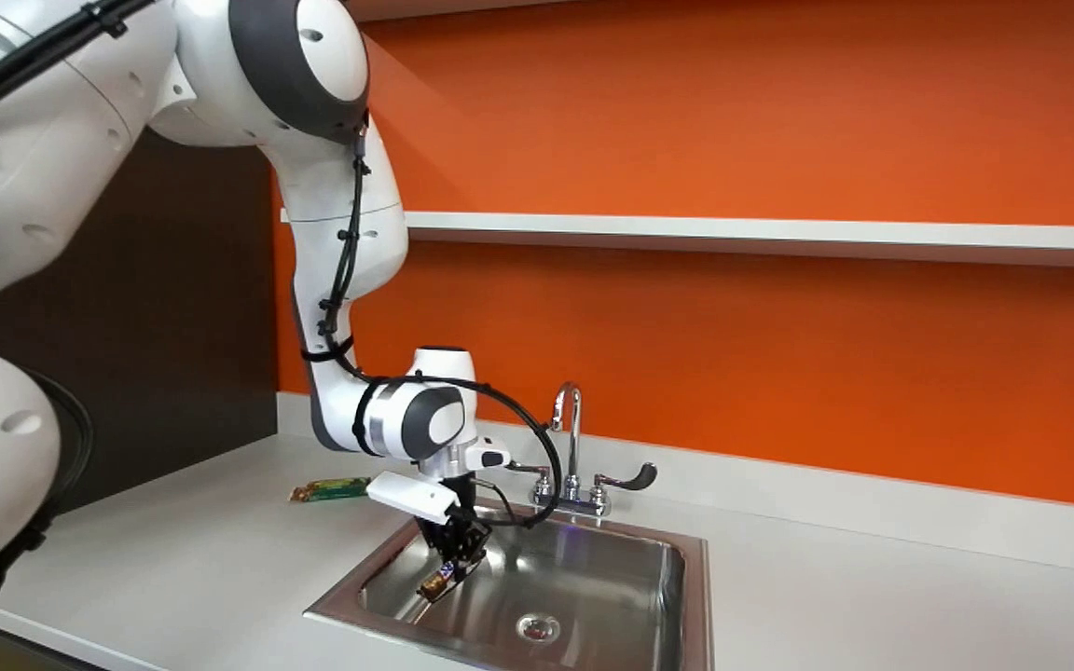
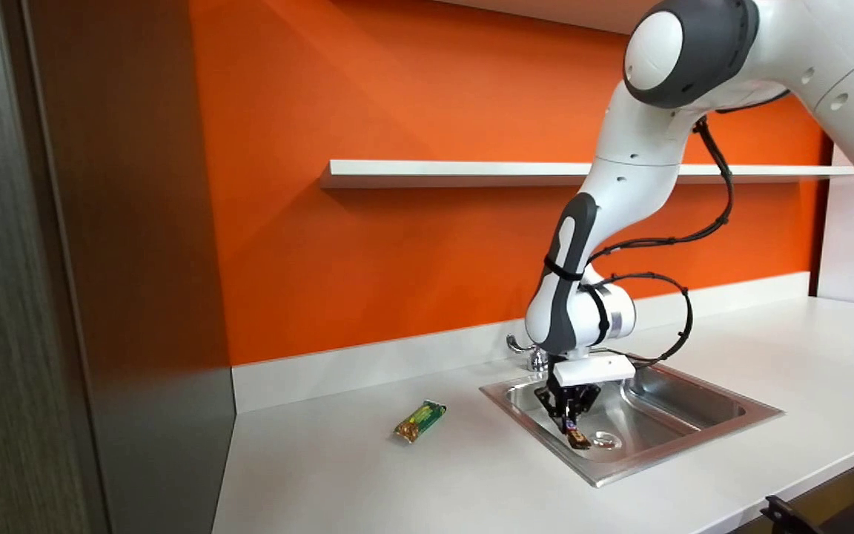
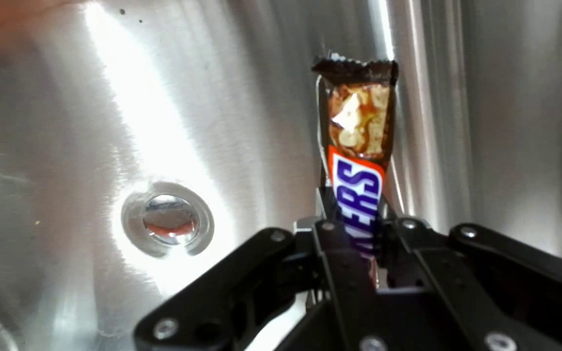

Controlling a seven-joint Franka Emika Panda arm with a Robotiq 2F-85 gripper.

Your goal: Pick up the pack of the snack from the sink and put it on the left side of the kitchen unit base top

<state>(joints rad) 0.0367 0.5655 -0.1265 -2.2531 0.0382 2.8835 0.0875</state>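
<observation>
— Saw what in the black two-fingered pincer (image 3: 355,204)?
— Found the narrow brown snack pack (image 3: 357,158) with purple lettering clamped there, jutting out at one end.
— Found that where?
— Saw it over the rectangular stainless-steel sink (image 1: 697,596), near the round metal drain (image 3: 168,219); couldn't tell whether touching bottom.
— And besides?
— Spotted the green-and-brown wrapped packet (image 2: 421,421) on the smooth white surface (image 2: 338,475).
</observation>
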